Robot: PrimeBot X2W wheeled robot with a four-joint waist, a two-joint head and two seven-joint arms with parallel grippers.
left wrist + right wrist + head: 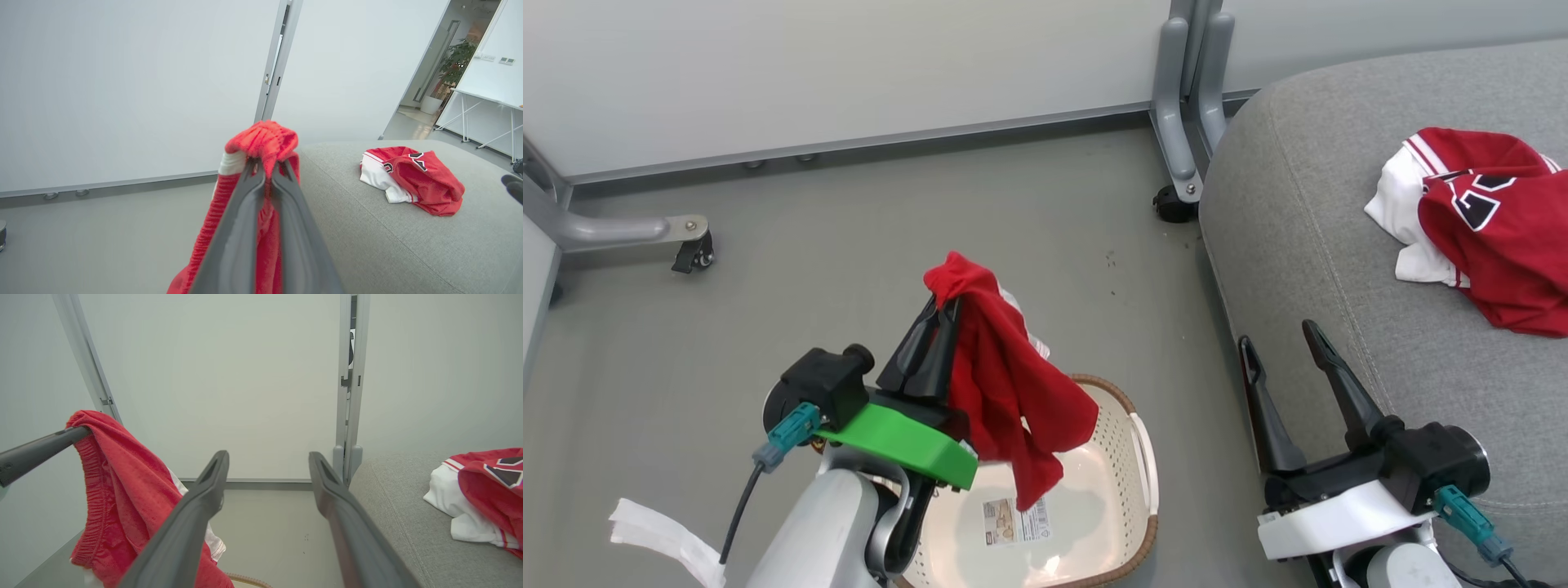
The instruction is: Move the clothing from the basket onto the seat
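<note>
i see left claw (943, 314) clenched on shorts (1005, 384) waistband | right claw (1286, 347) released | soft, light, droops: keep waistband grip

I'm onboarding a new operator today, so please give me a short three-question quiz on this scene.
1. True or false: the jersey already lies on the seat.
2. What does the left gripper hold? A) the shorts B) the jersey C) nothing
3. Fill in: the right gripper has its jaws ____.

Key: 1 true; 2 A; 3 open.
</note>
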